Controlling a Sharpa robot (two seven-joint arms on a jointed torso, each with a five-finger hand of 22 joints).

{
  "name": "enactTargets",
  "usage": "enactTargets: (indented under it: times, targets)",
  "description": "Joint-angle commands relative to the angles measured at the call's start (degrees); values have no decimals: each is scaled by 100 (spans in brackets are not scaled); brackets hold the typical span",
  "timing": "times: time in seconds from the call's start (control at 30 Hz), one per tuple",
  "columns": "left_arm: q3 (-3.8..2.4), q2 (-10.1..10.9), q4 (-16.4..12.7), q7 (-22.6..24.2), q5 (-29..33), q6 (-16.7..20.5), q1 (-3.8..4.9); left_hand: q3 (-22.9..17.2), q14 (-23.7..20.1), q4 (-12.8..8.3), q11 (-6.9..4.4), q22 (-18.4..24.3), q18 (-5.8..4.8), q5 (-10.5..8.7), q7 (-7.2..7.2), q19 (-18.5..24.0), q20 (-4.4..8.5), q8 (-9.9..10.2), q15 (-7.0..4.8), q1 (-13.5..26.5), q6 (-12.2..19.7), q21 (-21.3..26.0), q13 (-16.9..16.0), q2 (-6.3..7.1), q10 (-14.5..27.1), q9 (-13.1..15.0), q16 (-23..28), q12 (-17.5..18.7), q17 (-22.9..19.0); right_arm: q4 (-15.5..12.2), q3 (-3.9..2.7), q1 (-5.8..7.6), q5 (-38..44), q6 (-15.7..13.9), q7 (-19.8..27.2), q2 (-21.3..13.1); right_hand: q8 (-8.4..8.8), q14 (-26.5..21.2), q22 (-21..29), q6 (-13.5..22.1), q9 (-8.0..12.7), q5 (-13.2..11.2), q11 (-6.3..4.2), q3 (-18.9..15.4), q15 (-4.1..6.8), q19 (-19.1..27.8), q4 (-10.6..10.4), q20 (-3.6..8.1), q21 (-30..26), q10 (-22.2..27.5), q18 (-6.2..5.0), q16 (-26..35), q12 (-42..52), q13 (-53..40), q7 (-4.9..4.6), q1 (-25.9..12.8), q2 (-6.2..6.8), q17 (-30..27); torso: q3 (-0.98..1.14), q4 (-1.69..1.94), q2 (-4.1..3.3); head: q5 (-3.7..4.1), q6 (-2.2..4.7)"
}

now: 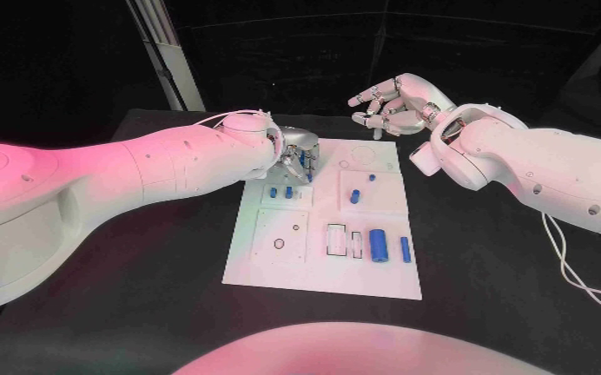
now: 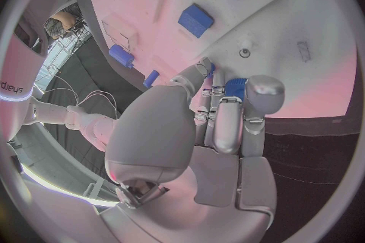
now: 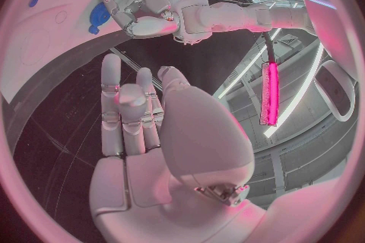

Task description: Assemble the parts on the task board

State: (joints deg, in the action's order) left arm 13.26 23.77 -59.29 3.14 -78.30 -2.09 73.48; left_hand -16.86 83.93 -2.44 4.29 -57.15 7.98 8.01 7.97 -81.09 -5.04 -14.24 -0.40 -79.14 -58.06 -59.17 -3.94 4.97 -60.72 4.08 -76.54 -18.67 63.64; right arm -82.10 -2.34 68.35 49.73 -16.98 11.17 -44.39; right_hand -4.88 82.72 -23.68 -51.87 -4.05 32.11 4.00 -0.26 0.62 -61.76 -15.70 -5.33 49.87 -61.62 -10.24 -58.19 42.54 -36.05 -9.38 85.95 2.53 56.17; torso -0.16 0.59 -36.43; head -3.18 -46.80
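**Left hand working a part at the board's far corner**

Black table (image 1: pixel 150 305), white board (image 1: pixel 282 262) lying mid-table. Left hand (image 1: pixel 291 156) hangs over the board's far-left corner, fingers curled down together around a small blue part (image 2: pixel 236 86); looks pinched, though whether it is seated cannot be told. Right hand (image 1: pixel 399 106) hovers above the far edge, fingers loosely spread, holding nothing. More blue parts: two pegs (image 1: pixel 280 191) near the left hand, two in the middle (image 1: pixel 360 188), larger ones (image 1: pixel 379 243) near the front. Step likely: placing or pulling that corner part. Next move needs careful alignment, straight down.
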Motion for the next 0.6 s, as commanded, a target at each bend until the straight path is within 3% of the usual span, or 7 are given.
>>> enactTargets:
  times: [0.03, 0.23, 0.6]
  targets:
    - [10, -13, 8, 15, -47, -67, -24, -42, 150, -4, 1, -20, -103, -1, -3, -43, 12, 39, -27, 0, -52, -34, 3, -65, -54, -2, -44, 28, 1, -9, -3, 10, -2, -36, 39, 5, -15, 20, 6, 43, -1, 28, 0, 31, -6, 5, 0, -25, -31, 52, -31, 11, 18, 8, -5, 46, 1, 6, 0, -2, -3, 4, -2]
    - [11, -41, 9, 115, -47, -71, -63, -103, 148, -7, -16, -83, -109, -6, -23, -47, 18, 46, -40, 28, -123, -88, 1, -89, -130, 7, -51, 53, -18, -11, -3, 10, -2, -34, 39, 5, -15, 20, 6, 43, -1, 28, 0, 31, -6, 5, 0, -25, -31, 52, -31, 11, 18, 8, -5, 46, 1, 6, 2, 2, 1, -2, -3]
    - [12, 7, 25, 212, -47, 265, -109, -226, 151, -29, -41, -212, -128, -4, -27, -70, 34, 67, -60, 51, -234, -203, -4, -137, -268, 15, -71, 107, -33, -16, -3, 10, -2, -35, 42, 1, -16, 25, 4, 43, 0, 26, 1, 45, -6, 2, -2, -24, -30, 52, -30, -3, 23, 11, -7, 53, 2, 24, 1, 7, 2, -9, 19]
